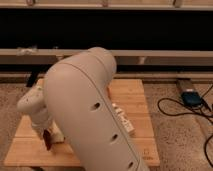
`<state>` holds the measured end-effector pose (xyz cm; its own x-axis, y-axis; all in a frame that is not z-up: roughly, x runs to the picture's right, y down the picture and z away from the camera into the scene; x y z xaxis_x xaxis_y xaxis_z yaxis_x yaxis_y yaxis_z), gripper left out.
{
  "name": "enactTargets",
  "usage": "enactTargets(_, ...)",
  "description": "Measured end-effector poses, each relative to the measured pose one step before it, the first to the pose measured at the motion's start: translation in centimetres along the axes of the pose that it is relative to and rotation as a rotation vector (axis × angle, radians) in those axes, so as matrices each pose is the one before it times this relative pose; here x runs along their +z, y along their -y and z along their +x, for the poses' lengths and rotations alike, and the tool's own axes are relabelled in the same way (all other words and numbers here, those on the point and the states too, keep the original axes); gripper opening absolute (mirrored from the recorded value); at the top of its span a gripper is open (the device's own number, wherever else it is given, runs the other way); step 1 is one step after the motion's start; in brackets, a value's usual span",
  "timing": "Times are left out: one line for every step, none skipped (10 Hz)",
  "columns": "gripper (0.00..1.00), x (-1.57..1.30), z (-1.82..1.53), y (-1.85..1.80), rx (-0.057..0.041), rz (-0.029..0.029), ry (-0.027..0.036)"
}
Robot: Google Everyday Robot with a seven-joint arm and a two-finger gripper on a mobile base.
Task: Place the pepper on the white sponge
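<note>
My gripper (46, 138) hangs low over the left part of the wooden board (131, 95), below its pale rounded wrist. A small dark red pepper (47, 141) shows at its tip, and the gripper looks shut on it. Just to the right, a pale cream block that looks like the white sponge (57, 134) peeks out; the arm hides most of it. The pepper is close beside the sponge's left edge; I cannot tell whether they touch.
My large beige arm (90, 110) fills the middle of the view and hides much of the board. A white labelled bottle (123, 120) lies right of the arm. On the floor at right are a blue device (191, 98) and black cables (172, 107).
</note>
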<state>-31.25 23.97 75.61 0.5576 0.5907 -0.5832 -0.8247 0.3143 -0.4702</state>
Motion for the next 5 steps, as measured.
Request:
enactTargets(0.0,-0.194,-0.105,0.444,0.00781,0.00112,0.01013)
enactTargets(0.0,-0.175,-0.151,0.534,0.00835,0.00258,0.01029)
enactTargets(0.0,-0.149,-0.166,0.519,0.00696,0.00322,0.00994)
enactTargets(0.0,-0.1,-0.117,0.505,0.00705,0.0028,0.00809)
enactTargets(0.0,-0.135,-0.118,0.583,0.00833,0.00334,0.0095)
